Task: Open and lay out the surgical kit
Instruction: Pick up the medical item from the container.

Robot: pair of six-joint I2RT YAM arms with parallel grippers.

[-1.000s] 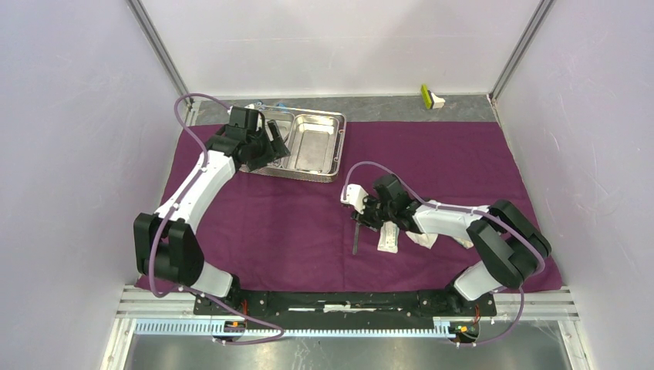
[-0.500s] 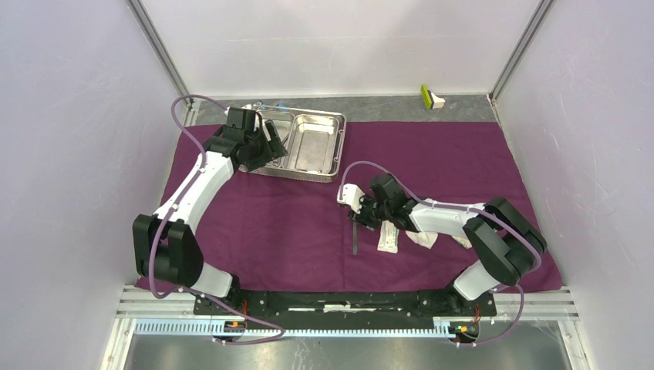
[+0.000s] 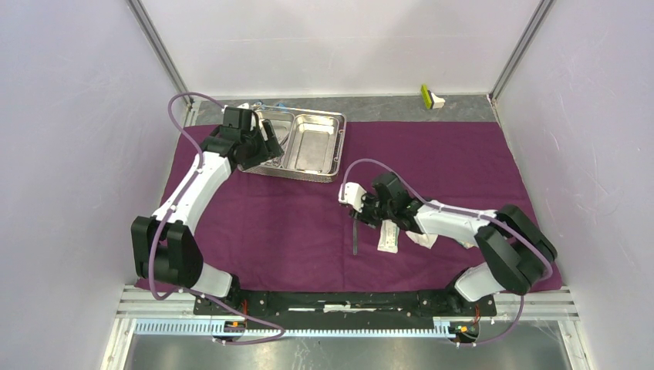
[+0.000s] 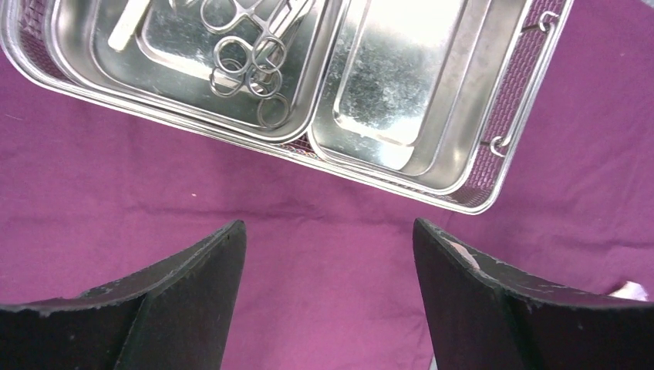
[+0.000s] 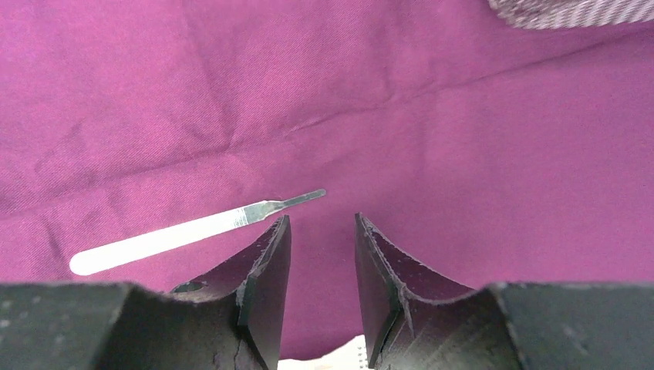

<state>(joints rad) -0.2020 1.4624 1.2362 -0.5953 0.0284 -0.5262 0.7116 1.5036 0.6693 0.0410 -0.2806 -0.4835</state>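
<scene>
Left gripper [image 4: 328, 231] hangs with its jaws spread wide and nothing between them, over the large purple cloth wrap [image 3: 293, 223] just short of the near long rim of the shiny two-compartment steel tray [image 4: 401, 77], which sits at the cloth's far-left corner. The ring-handled steel forceps [image 4: 254, 65] lie bunched in the tray's left compartment, rings toward the gripper and close to the near wall, shanks running away toward the far rim; the right compartment is bare. This arm is much the nearer to them, so the reach looks to be forward over the rim and slightly to the left, with the jaws likely needing to cross the shanks rather than the tangled rings. Right gripper [image 5: 320, 220] is part open and holds nothing, low over the cloth right of its middle. A slim flat silver instrument [image 5: 193, 229] lies on the cloth just beside its left finger, thin tip toward that finger and handle trailing away, with the white sealed packet [image 3: 388, 239] close by.
</scene>
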